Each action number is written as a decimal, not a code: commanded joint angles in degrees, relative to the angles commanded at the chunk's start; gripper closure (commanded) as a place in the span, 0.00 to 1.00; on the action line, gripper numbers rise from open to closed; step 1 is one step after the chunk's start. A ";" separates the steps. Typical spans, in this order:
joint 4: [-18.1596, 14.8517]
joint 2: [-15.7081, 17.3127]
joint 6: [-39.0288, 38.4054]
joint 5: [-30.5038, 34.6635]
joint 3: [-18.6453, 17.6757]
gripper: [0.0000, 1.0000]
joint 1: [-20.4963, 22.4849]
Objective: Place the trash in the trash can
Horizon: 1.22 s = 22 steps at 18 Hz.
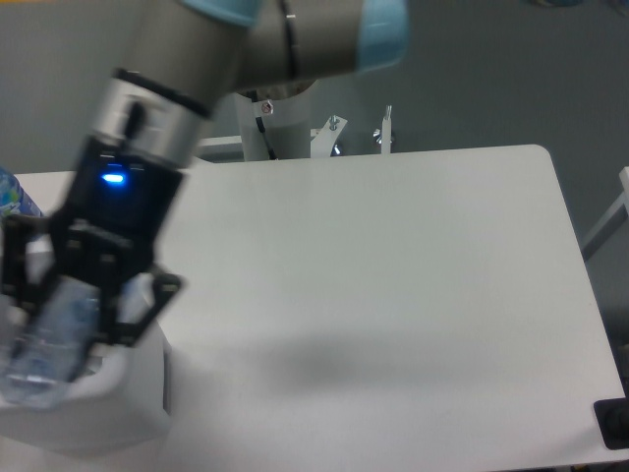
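Gripping the crushed bottle [47, 339] between its dark fingers, the gripper [74, 320] hangs over the trash can [118, 418] at the table's near left corner, large and blurred in the fixed camera's view. The bottle hangs slantwise from the jaws, its lower end toward the camera and in line with the can's mouth, though how high above the opening it sits cannot be judged from this angle. A blue light glows on the wrist above the fingers, and the grey arm [236, 44] runs up and out of the top of the frame.

Most of the can is hidden behind the gripper; only its front wall and right-hand corner show, so the wrapper cannot be seen. Behind the can, at the picture's left edge, a sliver of the intact water bottle [10, 197] stands on the white table [393, 295], which stretches away to the can's right.

Releasing well looks a matter of patience: the bottle's low end ought to be squarely inside the rectangular rim, not over the thick right wall, before the fingers part. Because the bottle is long and tilted, letting go too far toward that wall could leave it resting on the rim or tipping out onto the table. Lowering a little first should help it fall cleanly.
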 joint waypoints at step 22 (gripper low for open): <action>-10.07 5.26 15.71 22.93 -7.91 0.00 9.48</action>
